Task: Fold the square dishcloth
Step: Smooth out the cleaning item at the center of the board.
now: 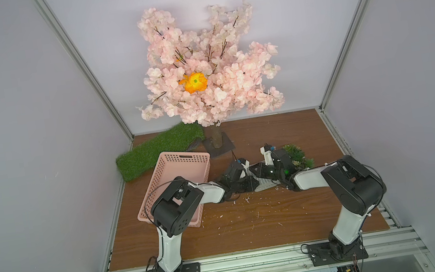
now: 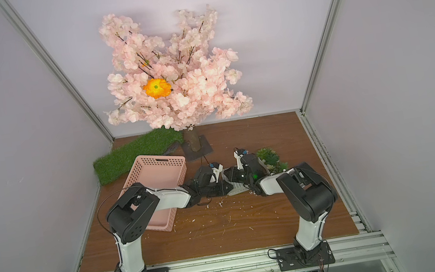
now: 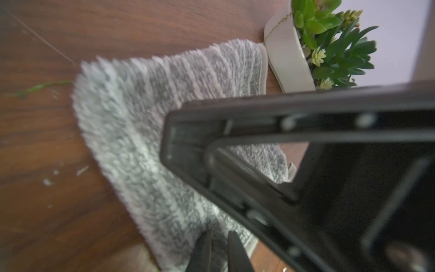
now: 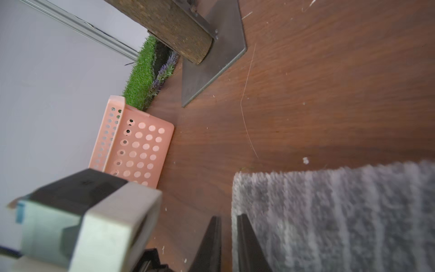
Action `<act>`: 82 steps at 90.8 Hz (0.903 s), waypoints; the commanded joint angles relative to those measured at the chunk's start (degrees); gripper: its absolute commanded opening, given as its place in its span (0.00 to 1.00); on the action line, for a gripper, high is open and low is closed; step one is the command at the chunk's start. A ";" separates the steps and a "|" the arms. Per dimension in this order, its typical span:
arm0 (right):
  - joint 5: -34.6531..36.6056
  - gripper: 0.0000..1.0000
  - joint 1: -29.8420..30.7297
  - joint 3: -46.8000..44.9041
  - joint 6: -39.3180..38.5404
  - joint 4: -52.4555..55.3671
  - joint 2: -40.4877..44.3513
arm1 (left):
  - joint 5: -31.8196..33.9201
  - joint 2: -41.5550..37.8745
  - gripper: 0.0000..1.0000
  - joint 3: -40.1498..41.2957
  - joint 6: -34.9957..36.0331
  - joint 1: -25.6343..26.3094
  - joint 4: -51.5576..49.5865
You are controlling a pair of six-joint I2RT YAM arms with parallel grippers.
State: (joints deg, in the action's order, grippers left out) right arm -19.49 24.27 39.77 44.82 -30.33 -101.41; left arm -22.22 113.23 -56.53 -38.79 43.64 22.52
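The square dishcloth (image 3: 146, 122), fluffy grey with pale stripes and a plain hem, lies on the wooden table (image 1: 253, 225) at its middle. In both top views the two arms meet over it, and only a small pale patch (image 1: 265, 185) (image 2: 236, 190) shows. My left gripper (image 3: 220, 233) has its dark fingers close together, with pile of the cloth pinched between them near one edge. My right gripper (image 4: 229, 216) hovers above another edge of the cloth (image 4: 329, 212), fingers nearly together with nothing in the narrow gap. The right gripper's black body crosses the left wrist view and hides part of the cloth.
A white pot of green succulents (image 3: 289, 58) (image 1: 298, 156) touches the cloth's far hem. A pink perforated basket (image 1: 184, 159) stands to the left, beside the left arm. A green grass mat (image 1: 154, 152) and the blossom tree's trunk (image 1: 215, 140) on its metal plate are behind. White crumbs litter the table.
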 commanded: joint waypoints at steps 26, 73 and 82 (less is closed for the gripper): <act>2.71 0.15 -4.53 2.01 -0.35 -5.34 -6.92 | 0.11 1.15 0.17 0.73 0.14 -0.39 -2.62; 5.94 0.15 -8.95 5.47 -5.10 -3.07 -9.82 | 1.54 -0.83 0.19 0.88 1.15 -2.13 -4.49; 6.50 0.15 -8.98 6.79 -6.44 -0.87 -8.37 | 1.52 -1.35 0.23 -0.02 1.65 -2.91 -4.66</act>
State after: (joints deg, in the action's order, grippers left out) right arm -15.35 15.84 44.88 41.12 -34.28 -110.26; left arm -21.89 112.95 -56.53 -38.37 42.30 21.71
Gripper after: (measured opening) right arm 0.149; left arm 0.216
